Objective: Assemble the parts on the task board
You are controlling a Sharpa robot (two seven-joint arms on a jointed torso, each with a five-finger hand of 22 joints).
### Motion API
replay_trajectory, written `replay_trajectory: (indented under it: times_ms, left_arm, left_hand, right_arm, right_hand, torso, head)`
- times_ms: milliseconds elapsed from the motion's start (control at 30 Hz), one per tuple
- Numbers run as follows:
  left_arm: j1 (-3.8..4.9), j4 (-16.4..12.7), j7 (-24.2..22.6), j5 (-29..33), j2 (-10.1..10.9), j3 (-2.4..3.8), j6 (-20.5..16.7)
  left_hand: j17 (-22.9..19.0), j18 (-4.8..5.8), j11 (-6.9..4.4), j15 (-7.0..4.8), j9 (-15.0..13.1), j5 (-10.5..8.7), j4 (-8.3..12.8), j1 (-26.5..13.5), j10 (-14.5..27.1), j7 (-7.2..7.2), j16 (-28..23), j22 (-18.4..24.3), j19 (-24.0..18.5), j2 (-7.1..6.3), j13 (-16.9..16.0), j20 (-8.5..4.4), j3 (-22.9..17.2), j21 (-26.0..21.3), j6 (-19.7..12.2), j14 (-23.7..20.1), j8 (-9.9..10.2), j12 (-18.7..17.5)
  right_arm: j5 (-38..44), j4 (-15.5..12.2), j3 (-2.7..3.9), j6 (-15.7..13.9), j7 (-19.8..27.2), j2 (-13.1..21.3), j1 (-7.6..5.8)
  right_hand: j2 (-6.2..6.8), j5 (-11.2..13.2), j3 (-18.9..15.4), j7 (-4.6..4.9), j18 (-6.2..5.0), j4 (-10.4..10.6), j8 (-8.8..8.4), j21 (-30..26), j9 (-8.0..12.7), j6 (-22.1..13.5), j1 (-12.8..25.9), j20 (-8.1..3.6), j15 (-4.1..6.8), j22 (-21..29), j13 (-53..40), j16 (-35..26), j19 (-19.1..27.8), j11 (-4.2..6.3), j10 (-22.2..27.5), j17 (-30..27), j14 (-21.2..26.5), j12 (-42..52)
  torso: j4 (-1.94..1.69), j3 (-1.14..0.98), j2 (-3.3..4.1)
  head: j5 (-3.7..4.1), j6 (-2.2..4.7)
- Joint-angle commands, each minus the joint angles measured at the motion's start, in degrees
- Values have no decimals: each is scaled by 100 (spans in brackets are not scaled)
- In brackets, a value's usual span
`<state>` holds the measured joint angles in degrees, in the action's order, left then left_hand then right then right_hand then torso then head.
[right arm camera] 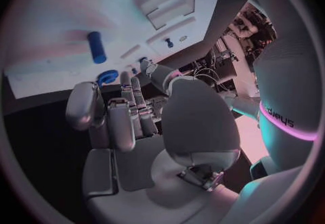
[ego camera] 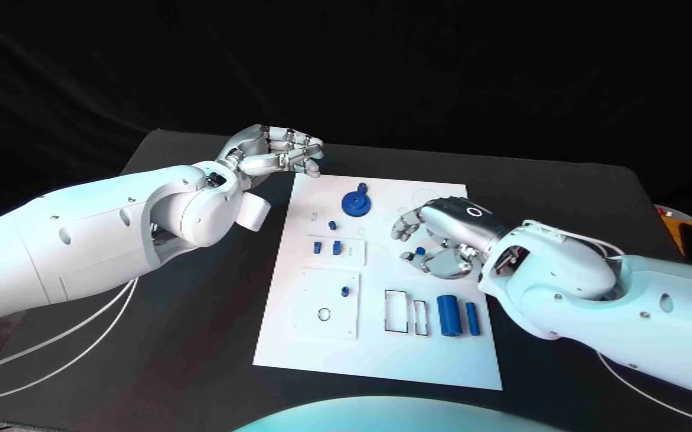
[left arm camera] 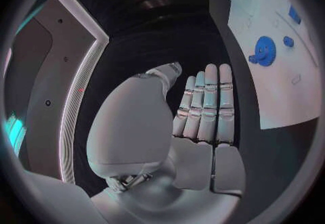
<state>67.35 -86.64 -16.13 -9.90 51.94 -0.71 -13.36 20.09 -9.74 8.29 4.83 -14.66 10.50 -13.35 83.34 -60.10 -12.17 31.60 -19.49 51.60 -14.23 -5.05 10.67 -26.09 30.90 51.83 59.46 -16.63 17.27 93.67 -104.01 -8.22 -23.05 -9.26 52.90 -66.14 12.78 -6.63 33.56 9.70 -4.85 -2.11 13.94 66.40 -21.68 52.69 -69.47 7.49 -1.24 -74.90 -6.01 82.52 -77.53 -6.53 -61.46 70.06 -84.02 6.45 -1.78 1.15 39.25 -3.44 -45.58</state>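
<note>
The task board [ego camera: 378, 347] is laid flat at mid-table, so parts are reachable from both sides. The left hand [ego camera: 274, 153] is kept off the board's far left corner, fingers curled, nothing seen in it; presumably parked clear. The right hand [ego camera: 444, 237] is held low over the board's right side beside a small blue part [ego camera: 418, 251]; whether that part is pinched cannot be told. The blue gear [ego camera: 356, 201] is seated near the far edge. Two blue cylinders [ego camera: 457, 314] lie loose beside empty rectangular slots [ego camera: 405, 312], likely awaiting insertion.
</note>
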Motion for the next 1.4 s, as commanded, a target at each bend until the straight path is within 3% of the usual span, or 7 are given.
replay_trajectory:
  times_ms: [33, 100, 333, 667, 900, 1200, 1400]
  left_arm:
    - [3, -3, -88, 41, -7, -1, 110]
    - [3, -4, -93, 42, -8, -2, 119]
    - [2, 5, -101, 42, -14, -5, 132]
    - [2, 32, -77, 41, -20, -6, 124]
    - [2, 36, -55, 40, -11, -6, 104]
    - [2, 37, -36, 40, -2, -6, 109]
    - [3, 36, -23, 40, 2, -6, 148]
  left_hand:
    - [5, -58, 10, 16, 7, 18, 7, 16, 46, -6, -27, 5, -4, 26, -5, 25, 32, -26, -42, -3, 20, 2]
    - [5, -58, 10, 16, 7, 18, 7, 16, 46, -6, -27, 5, -4, 26, -5, 25, 32, -26, -42, -3, 20, 2]
    - [10, -59, 8, 15, 7, 19, 12, 25, 46, -3, -29, 8, -1, 29, -6, 25, 33, -30, -42, -2, 18, 6]
    - [20, -63, 4, 10, 8, 21, 29, 59, 48, 0, -34, 13, 8, 43, -10, 25, 26, -37, -42, -2, 13, 14]
    - [22, -63, 3, 10, 8, 21, 32, 65, 49, 1, -35, 14, 10, 46, -10, 24, 24, -38, -42, -2, 13, 15]
    - [26, -64, 3, 9, 8, 21, 35, 72, 49, 0, -37, 16, 13, 53, -11, 24, 22, -40, -42, -2, 11, 18]
    - [26, -64, 3, 9, 8, 21, 35, 72, 49, 0, -37, 16, 13, 53, -11, 24, 22, -40, -42, -2, 11, 18]
  right_arm:
    - [-506, 51, -2, 412, 23, 131, -82]
    - [-536, 87, -1, 564, 14, 205, -122]
    - [-492, 167, -8, 879, -17, 272, -146]
    - [-405, 268, -34, 916, -96, 157, -35]
    - [-390, 330, -41, 754, -139, 50, 28]
    - [-397, 361, -43, 595, -149, -38, 76]
    - [-321, 387, -43, 415, -267, -53, 89]
  right_hand:
    - [97, -43, -164, 4, -60, 25, -92, -49, 34, -120, -5, -7, -43, -152, 32, 1, -15, 17, 120, -28, -169, 58]
    - [122, -70, -342, 60, -70, 70, -143, -122, 54, -196, 14, 12, -74, -117, 55, 3, 18, -26, 247, -30, -166, 88]
    - [35, -111, -861, 28, -92, 163, -184, -248, 69, -258, -129, 23, -72, -63, 95, -4, 61, -18, 478, -68, -152, 274]
    - [-84, -123, -910, 38, -80, 180, -181, -202, 75, -227, -260, 13, -62, -95, 93, -23, 11, -10, 419, -124, -142, 449]
    - [-302, -9, -703, 56, -52, 219, -143, -71, 86, -47, -406, 9, -55, -178, 123, 17, -90, -4, 217, -41, -173, 629]
    - [-466, 212, -207, -47, 4, 320, -80, 202, 93, 290, -449, -69, 39, -352, 169, 63, -247, 113, -233, 33, -204, 732]
    - [-681, 373, 82, -151, 18, 387, 59, 275, 21, 528, -478, -139, 121, -411, 143, 79, -289, 218, -516, 64, -217, 805]
  torso:
    - [-9, -5, 4]
    - [-8, -6, 12]
    - [-1, -6, 20]
    - [-12, -1, 20]
    - [-17, -2, 15]
    - [-9, -3, 18]
    - [-9, -6, 17]
  head:
    - [40, 44]
    - [44, 53]
    - [48, 57]
    - [41, 33]
    - [39, 20]
    - [20, 11]
    - [12, -13]
